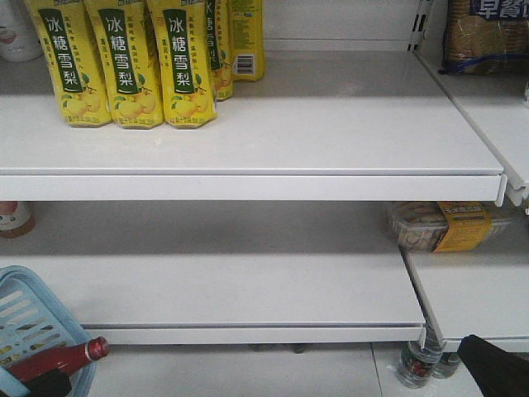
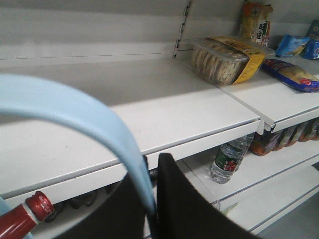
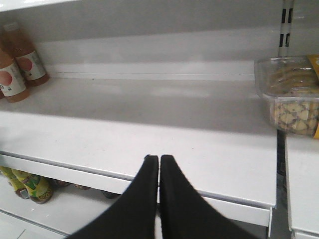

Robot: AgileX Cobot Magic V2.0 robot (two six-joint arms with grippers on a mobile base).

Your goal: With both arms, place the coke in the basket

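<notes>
The light blue basket shows at the bottom left of the front view. A coke bottle with a red cap lies in it, neck sticking out over the rim; its cap also shows in the left wrist view. My left gripper is shut on the basket's light blue loop handle, which arches up from between the jaws. My right gripper is shut and empty in front of the middle shelf's edge. Part of the right arm shows at the bottom right of the front view.
White shelves fill the view. Several yellow drink bottles stand on the upper shelf at the left. A clear cookie box lies on the middle shelf at the right. Water bottles stand below. Juice bottles stand at the far left.
</notes>
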